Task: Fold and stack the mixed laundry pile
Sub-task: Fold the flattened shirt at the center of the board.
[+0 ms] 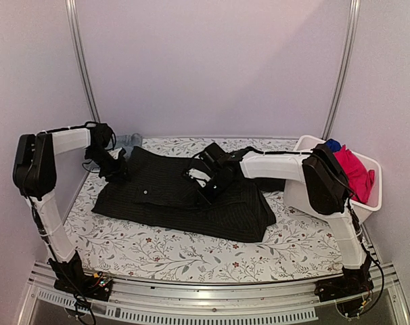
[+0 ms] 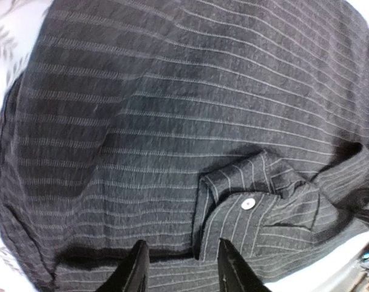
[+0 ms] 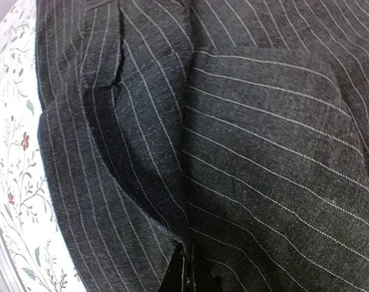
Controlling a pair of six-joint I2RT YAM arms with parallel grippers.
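Although both arms are covering parts of it, the black pinstriped shirt (image 1: 166, 196) is lying spread on the floral table cover (image 1: 191, 254). The left gripper (image 2: 183, 267) is angling down at its left edge, fingers parted and empty. The right gripper (image 1: 203, 193) is reaching mid-shirt, fingers clenched; tips mostly cropped, any pinch unreadable.
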